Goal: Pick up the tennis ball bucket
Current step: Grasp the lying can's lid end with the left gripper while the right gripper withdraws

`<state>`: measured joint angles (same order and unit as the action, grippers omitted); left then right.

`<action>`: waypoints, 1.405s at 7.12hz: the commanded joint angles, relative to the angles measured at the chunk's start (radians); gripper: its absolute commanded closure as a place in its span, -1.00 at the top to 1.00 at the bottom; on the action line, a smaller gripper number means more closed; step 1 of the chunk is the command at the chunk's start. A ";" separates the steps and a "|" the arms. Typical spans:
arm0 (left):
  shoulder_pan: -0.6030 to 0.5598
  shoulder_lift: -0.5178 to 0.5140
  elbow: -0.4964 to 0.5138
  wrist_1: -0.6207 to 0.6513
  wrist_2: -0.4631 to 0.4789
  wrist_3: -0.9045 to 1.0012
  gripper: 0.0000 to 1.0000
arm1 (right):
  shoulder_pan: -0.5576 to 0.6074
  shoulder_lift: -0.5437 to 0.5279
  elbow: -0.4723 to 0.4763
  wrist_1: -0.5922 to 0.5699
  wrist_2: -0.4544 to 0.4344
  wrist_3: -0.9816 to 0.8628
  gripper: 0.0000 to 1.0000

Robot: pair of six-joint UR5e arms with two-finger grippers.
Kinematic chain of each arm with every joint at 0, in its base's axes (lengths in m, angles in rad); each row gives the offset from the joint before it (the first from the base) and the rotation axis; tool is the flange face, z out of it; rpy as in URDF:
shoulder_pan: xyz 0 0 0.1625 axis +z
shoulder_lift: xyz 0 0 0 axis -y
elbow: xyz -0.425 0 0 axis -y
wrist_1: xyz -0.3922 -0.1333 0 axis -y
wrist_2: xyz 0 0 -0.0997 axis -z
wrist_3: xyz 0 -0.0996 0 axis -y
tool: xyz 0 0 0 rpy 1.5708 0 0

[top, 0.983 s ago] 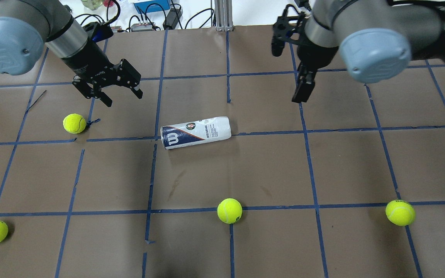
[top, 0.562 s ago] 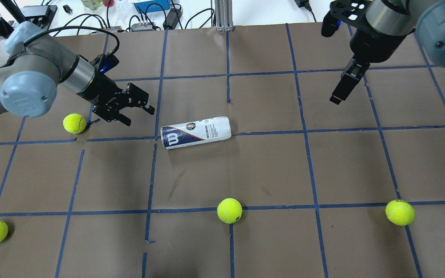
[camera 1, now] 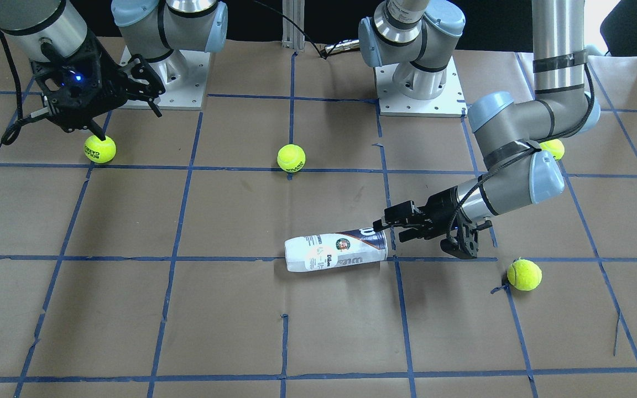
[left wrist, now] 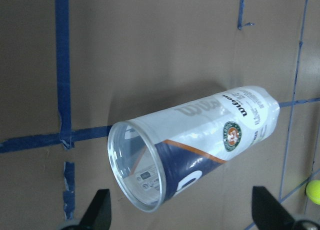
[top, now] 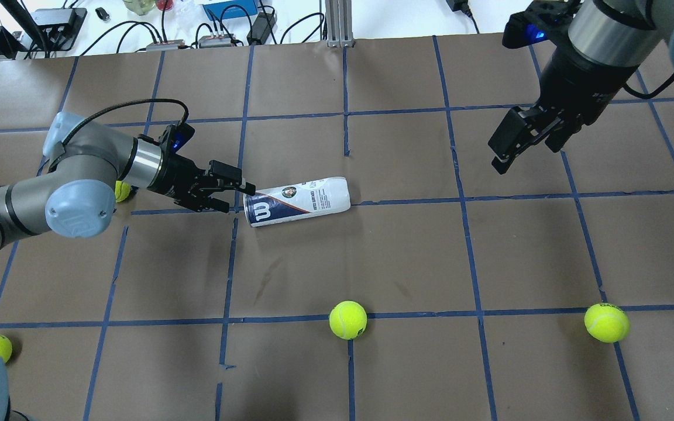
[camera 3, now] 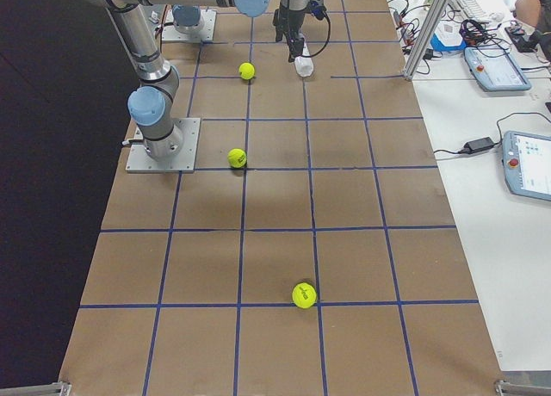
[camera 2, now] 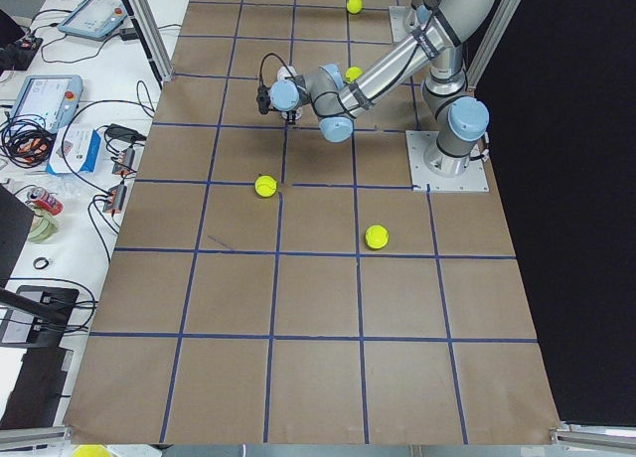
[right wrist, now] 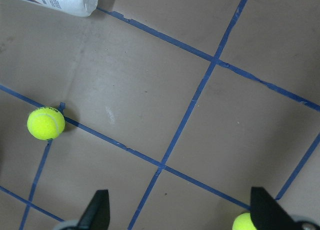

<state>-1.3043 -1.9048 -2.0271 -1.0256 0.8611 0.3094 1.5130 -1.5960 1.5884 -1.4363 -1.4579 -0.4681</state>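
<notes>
Papered table [top: 407,251], tennis ball bucket [top: 297,201] flat (mouth toward left fingers [top: 229,173])

table [top: 407,251]: brown, blue-taped grid | tennis ball bucket [top: 296,201]: lying on side | tennis balls [top: 347,319]: five, scattered

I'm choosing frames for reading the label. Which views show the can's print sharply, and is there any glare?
Left wrist view: the tennis ball bucket is sharp, emblem and lettering legible, no strong glare. Overhead view: even light, faint shadow beneath it, large logo readable. Exterior right view: it is too small to read.
</notes>
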 commanded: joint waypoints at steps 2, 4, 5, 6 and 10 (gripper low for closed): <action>-0.007 -0.048 -0.031 0.061 -0.126 -0.001 0.86 | 0.030 0.051 -0.014 -0.030 0.016 0.048 1.00; -0.007 -0.046 -0.035 0.049 -0.239 -0.012 0.25 | 0.032 0.041 -0.051 -0.085 -0.005 0.142 1.00; -0.007 -0.046 -0.033 0.045 -0.247 -0.024 -0.37 | 0.042 0.050 -0.095 -0.058 -0.018 0.251 1.00; -0.009 -0.039 -0.032 0.047 -0.249 -0.065 -0.87 | 0.061 0.053 -0.105 -0.053 -0.021 0.284 1.00; -0.020 0.063 -0.004 0.073 -0.341 -0.276 -1.00 | 0.067 0.062 -0.110 -0.042 -0.058 0.348 1.00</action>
<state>-1.3183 -1.8941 -2.0446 -0.9615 0.5332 0.1202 1.5779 -1.5406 1.4816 -1.4853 -1.5065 -0.1486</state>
